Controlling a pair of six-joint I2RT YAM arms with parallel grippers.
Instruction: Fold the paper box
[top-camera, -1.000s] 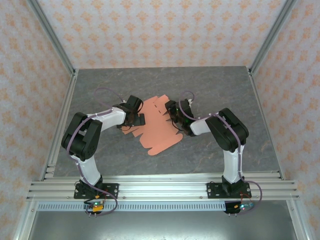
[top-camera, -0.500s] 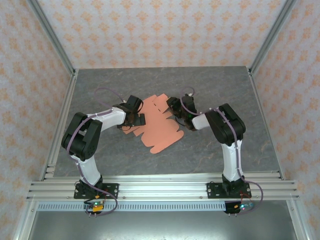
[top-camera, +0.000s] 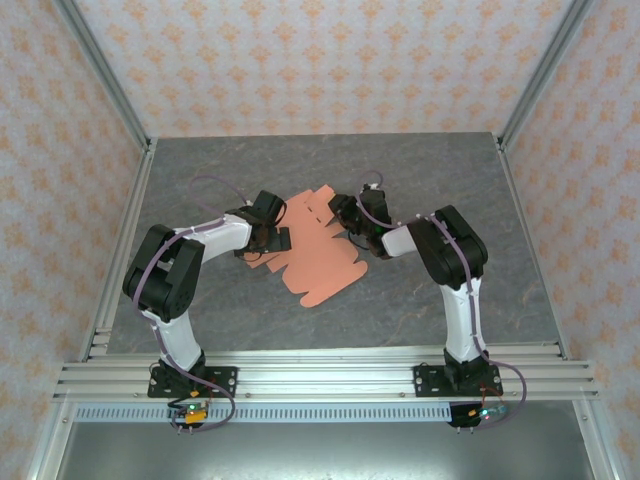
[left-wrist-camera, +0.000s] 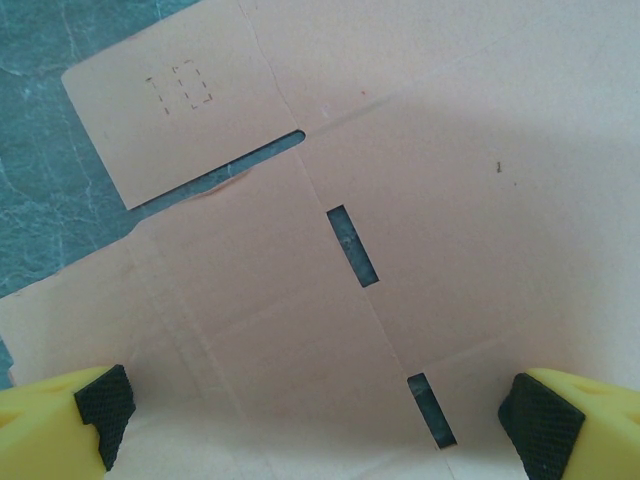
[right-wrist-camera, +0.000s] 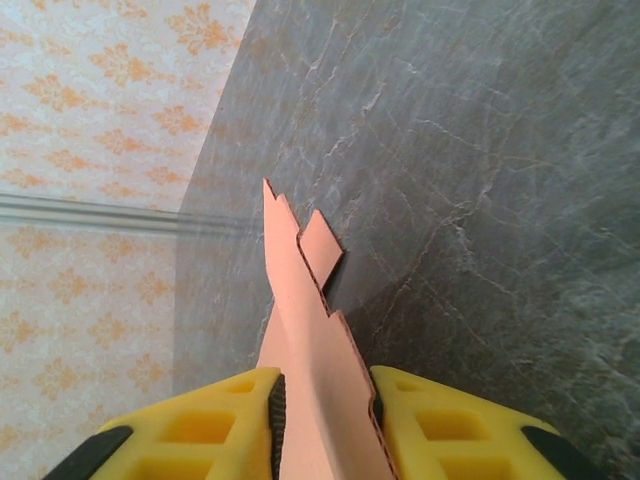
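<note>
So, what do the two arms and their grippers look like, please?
Both the left arm and the right arm have white links and bulky black joints, with a thin purple cable looping along each. The left gripper and the right gripper have yellow fingers; the left's pads are black and textured.

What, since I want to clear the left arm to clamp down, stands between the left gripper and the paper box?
Nothing visible. In the left wrist view the left gripper is open, with bare card of the paper box directly below it. The right gripper is closing on a raised edge of the box.
</note>
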